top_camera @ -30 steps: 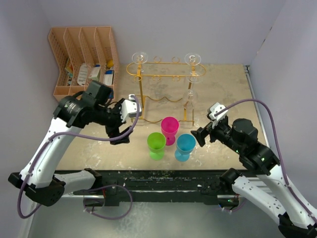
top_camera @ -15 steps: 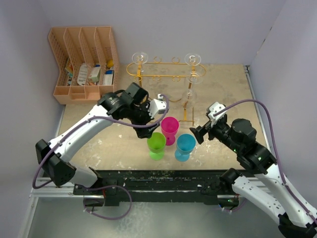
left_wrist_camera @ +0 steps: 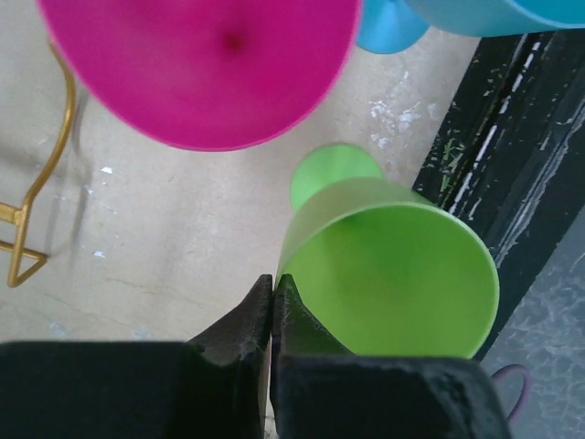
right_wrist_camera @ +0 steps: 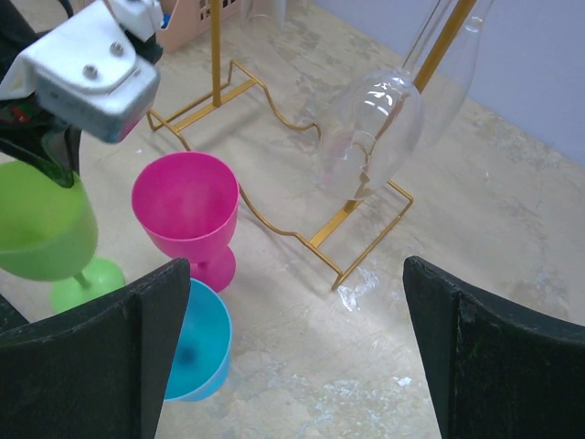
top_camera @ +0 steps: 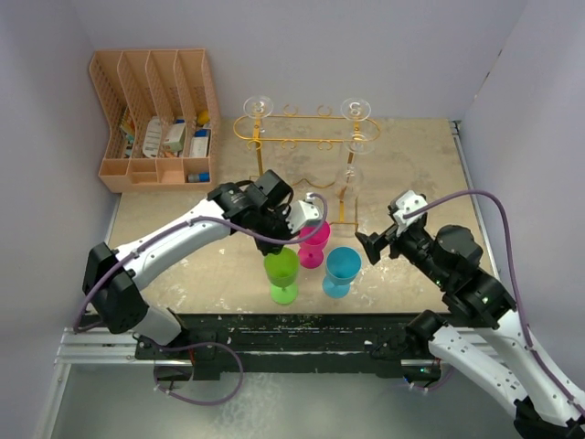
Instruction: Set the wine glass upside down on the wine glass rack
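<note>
My left gripper (top_camera: 289, 241) (left_wrist_camera: 274, 291) is shut on the rim of the green wine glass (top_camera: 281, 267) (left_wrist_camera: 395, 274) (right_wrist_camera: 38, 229), one finger inside the bowl and one outside. The glass stands mouth up near the table's front edge and leans a little. A pink glass (top_camera: 313, 236) (left_wrist_camera: 196, 69) (right_wrist_camera: 186, 206) and a blue glass (top_camera: 341, 268) (right_wrist_camera: 195, 343) stand upright beside it. Behind them is the gold wine glass rack (top_camera: 302, 137) (right_wrist_camera: 274, 105), with a clear glass (top_camera: 352, 174) (right_wrist_camera: 375, 128) hanging upside down on its right side. My right gripper (top_camera: 370, 247) (right_wrist_camera: 294, 274) is open and empty, right of the blue glass.
A peach-orange slotted organiser (top_camera: 155, 110) with small items stands at the back left. The foot of a second clear glass (top_camera: 258, 107) rests on the rack's left end. The table's black front rail (left_wrist_camera: 512, 155) runs just beyond the green glass. Walls close the left, back and right.
My left arm swung right from beside the organiser to the green glass and shut its jaws on the rim. The glass has shifted slightly left and forward. The right arm barely moved.
</note>
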Robot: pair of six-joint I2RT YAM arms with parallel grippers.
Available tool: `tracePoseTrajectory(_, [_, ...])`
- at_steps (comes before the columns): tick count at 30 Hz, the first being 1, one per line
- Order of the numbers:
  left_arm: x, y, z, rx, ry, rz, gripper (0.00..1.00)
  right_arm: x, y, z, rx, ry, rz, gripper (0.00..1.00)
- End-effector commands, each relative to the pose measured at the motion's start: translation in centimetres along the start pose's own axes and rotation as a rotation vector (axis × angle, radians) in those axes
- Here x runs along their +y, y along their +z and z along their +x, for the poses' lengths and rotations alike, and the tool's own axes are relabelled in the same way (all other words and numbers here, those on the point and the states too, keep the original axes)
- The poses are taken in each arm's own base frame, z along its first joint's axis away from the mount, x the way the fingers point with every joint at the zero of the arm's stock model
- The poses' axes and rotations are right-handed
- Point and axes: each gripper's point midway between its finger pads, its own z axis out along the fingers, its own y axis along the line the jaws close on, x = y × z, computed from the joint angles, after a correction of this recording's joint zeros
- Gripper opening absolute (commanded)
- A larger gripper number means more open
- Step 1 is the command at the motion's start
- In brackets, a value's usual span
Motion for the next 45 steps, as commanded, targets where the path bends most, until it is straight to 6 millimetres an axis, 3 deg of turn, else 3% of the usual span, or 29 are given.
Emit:
tracePoseTrajectory(1, [-2.4,-0.8,0.4,0.01,0.055,0.054,0.0,-0.7,-0.6,-2.1,-0.09,0.032,0.037,0.99])
tracePoseTrajectory(4, [-4.5,-4.9,0.3,-0.04,0.14,0.075,0.0,-0.6,-0.9,-2.3,-0.101,0.065,0.037,0.99])
tracePoseTrajectory(9, [-7.3,-14.2,-0.9,-0.234,0.28,0.076,0.0,-0.5,-1.1,-3.3,-0.126,0.105,0.032,0.99])
tracePoseTrajectory(15, [-7.8,-25.8,-4.4,-0.666,0.412,-0.165,0.0,-0.1,-0.5,-5.7,-0.165,0.182,0.005,0.99])
tracePoseTrajectory(18, [-8.6,-30.4,-5.2,-0.884,0.476,-0.262,0.0,0.5,-0.2,-6.7,-0.162,0.232,-0.029,1.0])
tracePoseTrajectory(20, [-8.2,-32.0,-4.8,-0.97,0.516,-0.353,0.0,1.0,-0.5,-7.7,-0.186,0.276,-0.061,1.0])
tracePoseTrajectory(26, [-8.5,-35.7,-3.1,-1.24,0.799,-0.678,0.0,4.2,-2.4,-10.6,-0.271,0.411,-0.254,0.99])
tracePoseTrajectory(28, [-8.2,-35.4,-2.2,-1.266,0.876,-0.801,0.0,4.8,-2.3,-10.4,-0.241,0.433,-0.285,0.97])
tracePoseTrajectory(30, [-9.1,-36.5,-1.6,-1.353,0.964,-0.925,0.0,6.3,-2.4,-10.7,-0.232,0.493,-0.369,0.96])
tracePoseTrajectory(33, [-10.5,-35.8,0.0,-1.414,1.104,-1.055,0.0,8.5,-3.0,-11.1,-0.268,0.57,-0.507,0.94])
tracePoseTrajectory(37, [-11.4,-34.0,1.9,-1.444,1.212,-1.175,0.0,9.6,-3.3,-10.3,-0.318,0.645,-0.586,0.89])
tracePoseTrajectory(41, [-11.0,-33.4,2.1,-1.452,1.27,-1.256,0.0,9.8,-3.0,-10.4,-0.394,0.755,-0.625,0.8])
tracePoseTrajectory(45, [-11.9,-31.6,2.3,-1.453,1.392,-1.241,0.0,9.0,-3.1,-12.5,-0.57,0.847,-0.602,0.76])
